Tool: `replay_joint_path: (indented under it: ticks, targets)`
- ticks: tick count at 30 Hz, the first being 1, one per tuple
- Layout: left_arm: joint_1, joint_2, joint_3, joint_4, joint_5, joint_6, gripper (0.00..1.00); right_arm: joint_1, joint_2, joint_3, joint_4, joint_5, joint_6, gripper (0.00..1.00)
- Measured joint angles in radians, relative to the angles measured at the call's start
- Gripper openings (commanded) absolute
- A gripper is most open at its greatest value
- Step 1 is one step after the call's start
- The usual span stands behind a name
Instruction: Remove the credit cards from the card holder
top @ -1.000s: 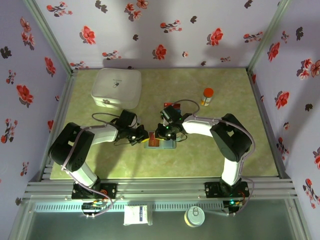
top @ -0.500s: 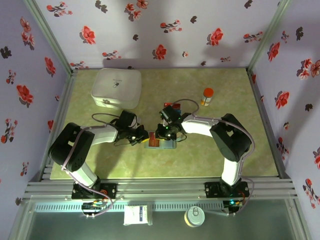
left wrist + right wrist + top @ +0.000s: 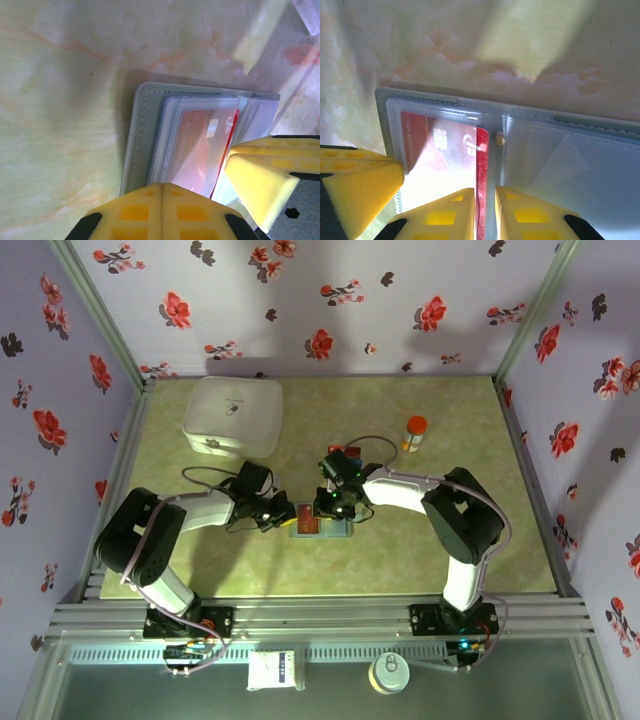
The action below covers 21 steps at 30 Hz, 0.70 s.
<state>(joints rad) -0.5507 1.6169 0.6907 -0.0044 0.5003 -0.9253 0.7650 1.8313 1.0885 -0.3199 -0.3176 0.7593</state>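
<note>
Wallet (image 3: 141, 135), stitched grey — left gripper (image 3: 161, 197) pressed together, right gripper (image 3: 485, 196) part open above it.

Walls (image 3: 330, 300) at 9, 12 and 3 o'clock: pale lilac, red and dark flower print. Grey metal posts (image 3: 100, 315) stood in both far corners. Table top (image 3: 470, 415): yellow-green, marbled. Aluminium rail (image 3: 320, 618) ran along 6 o'clock edge. Soft shadows lay on 12 o'clock wall.

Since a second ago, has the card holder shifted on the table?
No. In the top view the card holder lies at the same spot relative to the white box and the orange-capped bottle.
</note>
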Motion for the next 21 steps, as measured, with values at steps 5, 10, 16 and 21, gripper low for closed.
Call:
replay_joint_path:
  ticks: [5, 10, 16, 21]
  targets:
    - [0.000, -0.012, 0.007, -0.038, -0.004, 0.001, 0.03, 0.000, -0.025, 0.000, 0.003, -0.001, 0.000, 0.21]
    - [-0.001, -0.012, 0.017, -0.049, -0.004, 0.001, 0.01, 0.000, -0.032, 0.000, 0.019, -0.020, 0.002, 0.21]
    - [-0.001, -0.004, 0.018, -0.050, -0.003, 0.001, 0.01, 0.000, -0.032, -0.001, 0.045, -0.047, 0.009, 0.21]
    - [-0.001, 0.007, 0.021, -0.050, -0.003, 0.002, 0.00, 0.000, -0.032, -0.006, 0.059, -0.055, 0.011, 0.21]
